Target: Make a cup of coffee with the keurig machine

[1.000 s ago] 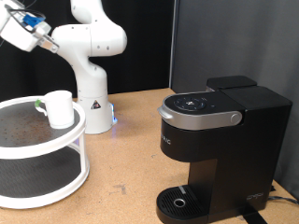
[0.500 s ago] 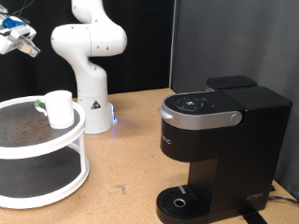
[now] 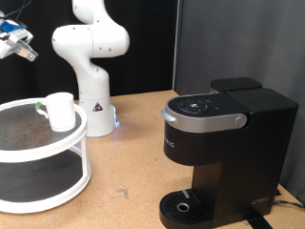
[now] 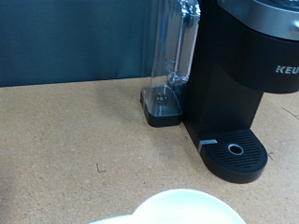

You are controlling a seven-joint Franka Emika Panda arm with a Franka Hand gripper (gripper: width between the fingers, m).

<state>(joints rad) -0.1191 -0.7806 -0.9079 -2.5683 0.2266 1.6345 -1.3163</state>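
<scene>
Since the earlier frames the tool [image 3: 13, 42] has drifted further toward the exterior view's top left edge, slightly lower and further out than a second ago; nothing else has shifted. It now hangs in the air well above and beyond the far left side of the table [image 3: 133, 162], only partly in frame, so whether its fingers are spread or pressed together cannot be told; nothing is visibly carried. No fingers show in the wrist view. The high, backed-off pose likely serves as an overview: the wrist camera takes in the keurig machine [image 4: 234, 75] with its drip tray [image 4: 235, 154] and clear water tank [image 4: 173, 56], plus a white rim at the frame's lower edge, probably the cup [image 4: 177, 207]. The cup [image 3: 60, 110] stands upright on the top tier of a white two-tier round rack [image 3: 57, 157] at the table's left edge, a bit of green on its handle. The keurig machine [image 3: 224, 148] sits toward the table's near right corner, lid handle [image 3: 205, 121] down, drip tray [image 3: 183, 204] bare, so no cup is placed under the spout yet. The arm's white base [image 3: 95, 113] stands at the far edge, between rack and machine.
</scene>
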